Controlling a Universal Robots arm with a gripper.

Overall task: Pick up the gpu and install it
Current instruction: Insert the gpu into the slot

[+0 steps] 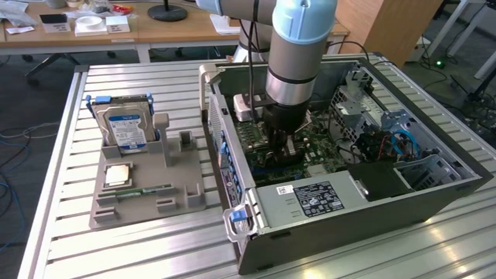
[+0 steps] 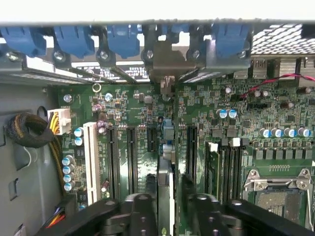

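The gpu (image 2: 166,182) stands on edge inside the open case (image 1: 434,186), seen edge-on as a thin card running up the green motherboard (image 2: 206,113). Its metal bracket (image 2: 167,61) sits among the blue slot clips at the case's rear wall. It lies between two black slots.

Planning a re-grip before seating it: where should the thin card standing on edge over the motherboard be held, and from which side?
Hold the thin flat expansion card by its upper long edge, the black claw pinching its two flat faces, coming down through the grey computer case's open side. It stands edge-on over the green motherboard, so its lower edge must be free for the slot.
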